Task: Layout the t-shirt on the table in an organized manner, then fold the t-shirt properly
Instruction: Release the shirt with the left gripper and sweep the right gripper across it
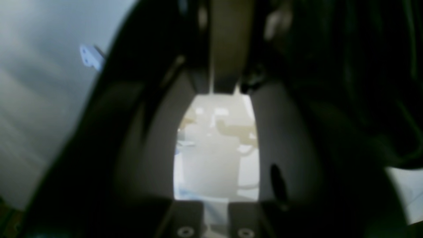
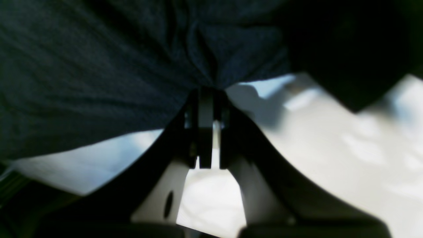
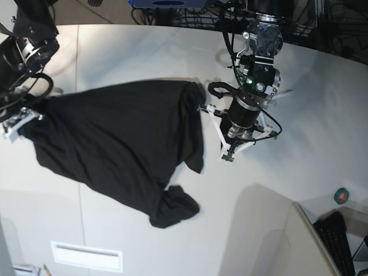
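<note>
T-shirt [image 3: 121, 146] held by my right pincer only, long axis running table's [image 3: 299, 167] left edge toward centre. My right gripper [image 2: 208, 96] clamped on its left end, my left gripper [image 3: 202, 108] empty beside right end. Bunched part trails toward near edge.

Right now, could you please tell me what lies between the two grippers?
In the base view, the t-shirt spans from the right gripper to the left gripper, only the right gripping it, part lifted above the table.

No readable text, labels or numbers anywhere.
</note>
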You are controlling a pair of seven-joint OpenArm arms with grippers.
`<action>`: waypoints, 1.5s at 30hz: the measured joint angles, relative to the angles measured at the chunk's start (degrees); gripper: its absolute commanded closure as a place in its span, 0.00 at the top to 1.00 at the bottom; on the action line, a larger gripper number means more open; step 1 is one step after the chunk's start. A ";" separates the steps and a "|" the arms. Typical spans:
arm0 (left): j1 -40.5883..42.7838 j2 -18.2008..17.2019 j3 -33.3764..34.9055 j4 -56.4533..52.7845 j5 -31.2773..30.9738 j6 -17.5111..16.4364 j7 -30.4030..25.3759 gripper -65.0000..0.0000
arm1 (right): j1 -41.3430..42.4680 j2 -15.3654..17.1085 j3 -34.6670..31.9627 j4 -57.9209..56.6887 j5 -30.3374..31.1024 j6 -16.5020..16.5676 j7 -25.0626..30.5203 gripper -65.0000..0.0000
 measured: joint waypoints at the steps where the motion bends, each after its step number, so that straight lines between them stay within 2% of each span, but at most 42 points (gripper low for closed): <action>1: 0.00 -0.02 0.00 -0.13 0.00 0.00 -0.13 0.00 | 0.00 0.20 -2.86 2.36 -0.22 -0.28 -1.38 0.00; 4: 0.09 0.02 -0.04 -0.98 0.02 -0.02 -0.04 0.00 | 1.14 -0.98 -11.61 11.02 0.66 -0.26 -1.60 0.00; 6: 0.17 0.15 0.13 -1.03 0.00 -0.04 -0.02 0.00 | 2.10 -2.86 -12.94 14.08 2.40 -0.15 -0.87 0.00; 9: 0.15 -0.13 -0.09 -1.03 0.02 0.02 -0.07 0.00 | 0.76 -4.48 -14.51 14.95 1.51 -0.13 -2.91 0.00; 11: 0.15 -0.04 -0.09 -1.03 0.02 0.02 -0.07 0.00 | -1.92 -4.46 -19.69 16.87 -0.50 -0.24 -4.79 0.00; 13: 0.15 0.11 0.11 -1.03 0.00 -0.04 -0.11 0.00 | -4.52 -5.86 -26.69 22.53 -0.72 -0.42 -4.44 0.00; 17: 0.15 0.13 0.11 -1.14 0.00 0.00 -0.09 0.00 | -7.89 -9.70 -42.07 35.98 1.88 -5.88 -3.69 0.00; 20: 0.15 0.00 -0.09 -1.14 0.02 0.02 -0.02 0.00 | -7.56 -10.16 -46.71 37.35 1.70 -6.97 -4.44 0.00; 23: 0.11 0.15 -0.04 -1.14 0.00 0.00 -0.07 0.00 | -7.85 -9.86 -48.50 36.83 -3.72 -7.48 -5.79 0.00; 25: 0.15 0.26 0.13 -1.14 0.02 0.00 -0.09 0.00 | -8.85 -9.60 -54.03 36.52 -4.85 -7.52 -5.60 0.00; 27: 0.15 0.31 0.20 -1.14 0.02 -0.02 -0.04 0.00 | -9.07 -10.80 -60.98 36.06 -6.97 -7.39 -3.91 0.00; 29: 0.11 0.24 0.17 -1.14 0.00 0.00 -0.09 0.00 | -8.70 -12.39 -66.05 36.06 -11.78 -7.10 -2.80 0.00; 31: 0.15 0.02 -0.07 -1.14 0.04 0.00 -0.04 0.00 | -8.04 -13.90 -69.20 36.09 -16.92 -7.21 -3.02 0.00; 34: 0.13 0.15 -0.04 -1.14 0.02 -0.02 -0.07 0.00 | -6.34 -14.82 -71.36 36.09 -21.49 -7.21 -3.69 0.00; 42: 0.79 0.15 -0.04 -1.16 0.02 0.02 -0.04 0.00 | -6.34 -16.31 -78.53 33.53 -22.08 -7.30 -2.86 0.00; 43: 0.79 0.15 -0.04 -1.16 0.00 -0.02 -0.11 0.00 | -6.27 -16.90 -78.93 33.51 -22.05 -7.32 -2.69 0.02; 45: 0.79 0.20 -0.02 -1.16 0.00 0.00 -0.09 0.00 | -5.66 -17.07 -79.41 33.20 -21.86 -7.30 -1.31 0.25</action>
